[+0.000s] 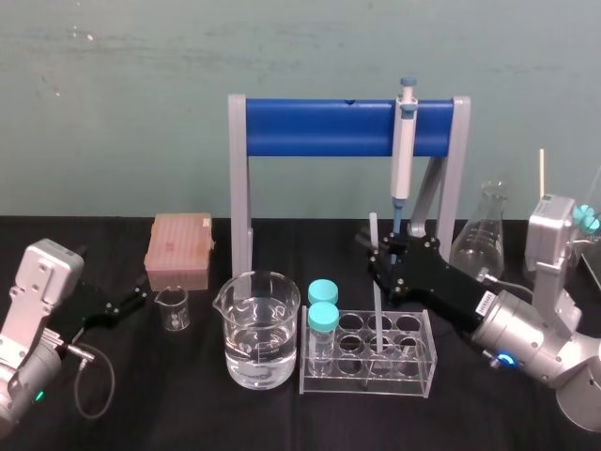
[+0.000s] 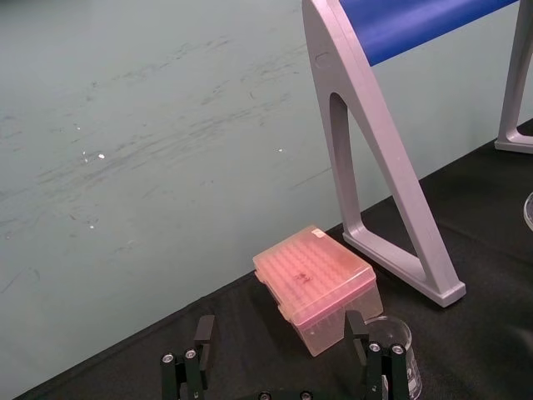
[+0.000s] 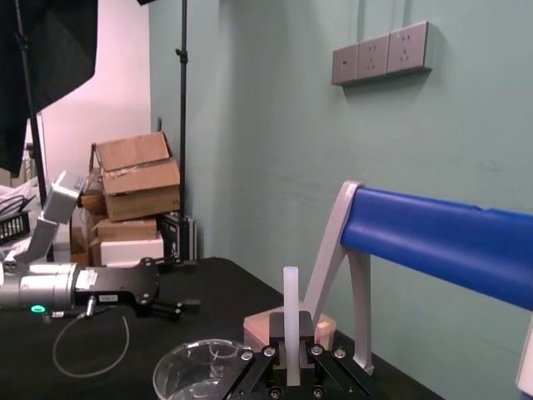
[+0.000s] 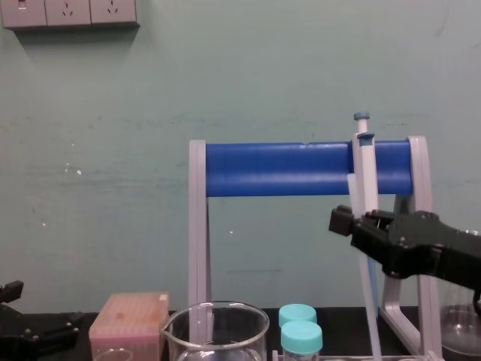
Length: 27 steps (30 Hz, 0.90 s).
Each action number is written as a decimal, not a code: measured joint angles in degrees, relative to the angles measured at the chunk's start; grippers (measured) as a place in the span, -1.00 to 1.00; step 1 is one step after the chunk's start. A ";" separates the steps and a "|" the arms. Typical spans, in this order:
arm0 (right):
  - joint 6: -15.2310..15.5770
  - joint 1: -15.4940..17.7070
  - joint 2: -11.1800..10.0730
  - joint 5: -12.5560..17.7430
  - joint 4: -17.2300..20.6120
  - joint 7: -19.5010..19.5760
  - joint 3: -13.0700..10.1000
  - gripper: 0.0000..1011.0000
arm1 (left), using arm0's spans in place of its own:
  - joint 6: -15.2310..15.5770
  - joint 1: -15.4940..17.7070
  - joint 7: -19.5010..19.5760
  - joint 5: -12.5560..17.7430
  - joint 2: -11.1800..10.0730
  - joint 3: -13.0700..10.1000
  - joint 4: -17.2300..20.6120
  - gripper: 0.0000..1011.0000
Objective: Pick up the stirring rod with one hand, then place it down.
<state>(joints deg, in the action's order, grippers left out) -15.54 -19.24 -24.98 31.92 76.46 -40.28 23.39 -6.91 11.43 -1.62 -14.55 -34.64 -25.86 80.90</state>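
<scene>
Vertically, the stirring rod (image 1: pixel 377 315) stands with its lower end inside the clear test-tube rack (image 1: pixel 423 368), clenched by the right gripper (image 1: pixel 379 254) just behind that rack. The left gripper (image 1: pixel 139 299) rests far left of the rack, fingers apart.

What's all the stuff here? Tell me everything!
tube rack: one, clear, front right
stirring rod: one, whitish, upright at tube rack
stand: one, blue-grey, back middle
pipette: one, grey-white, hanging on stand
big beaker: one, clear, front middle
tip box: one, pink, back left
small beaker: one, clear, by tip box
capped tubes: two, teal-capped, in rack
flask: one, clear, back right
left gripper: one, black, left, open
right gripper: one, black, gripping stirring rod
</scene>
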 joint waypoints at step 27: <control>1.82 -1.02 2.53 -1.33 -6.63 0.16 1.42 -0.86 | 0.00 0.00 0.00 0.00 0.00 0.00 0.00 0.98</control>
<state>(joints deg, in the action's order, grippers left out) -13.72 -20.26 -22.45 30.59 69.83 -40.13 24.80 -6.91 11.43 -1.62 -14.55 -34.65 -25.86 80.90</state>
